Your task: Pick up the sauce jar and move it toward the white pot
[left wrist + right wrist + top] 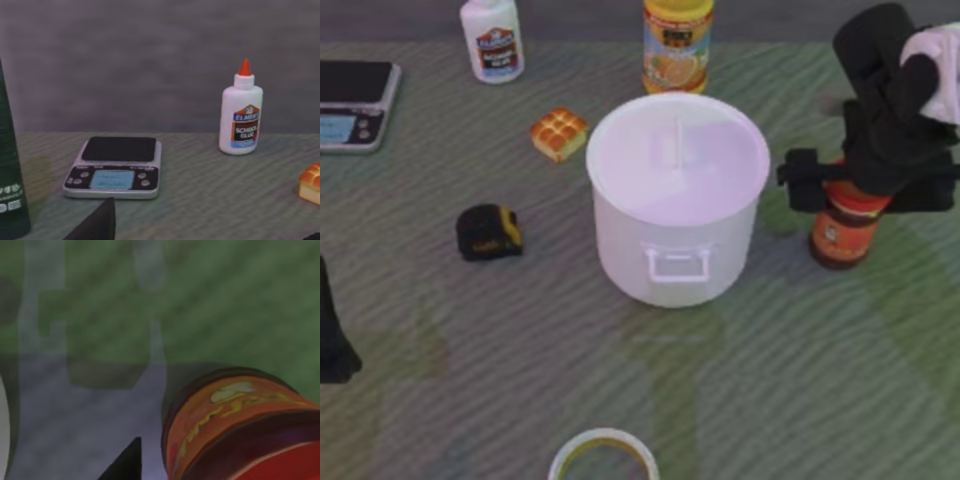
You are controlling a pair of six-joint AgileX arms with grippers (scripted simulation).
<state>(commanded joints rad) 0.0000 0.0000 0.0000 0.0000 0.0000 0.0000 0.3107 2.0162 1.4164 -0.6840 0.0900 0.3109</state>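
Sauce jar (844, 230) stands right of the white pot (675, 195) on your tabletop (470, 360), the right claw (865, 185) open by its lid. Your top and right wrist views show the label; the left claw's state you cannot tell.

The right arm reaches in from the far right side, its wrist bent downward so the right gripper (855, 195) hangs over the top of the sauce jar (842, 232), just to the right of the white pot (675, 195). Its fingers are open by the jar's lid. The left arm is parked well left of the pot, only the dark left gripper (332, 335) showing at the table's left edge.
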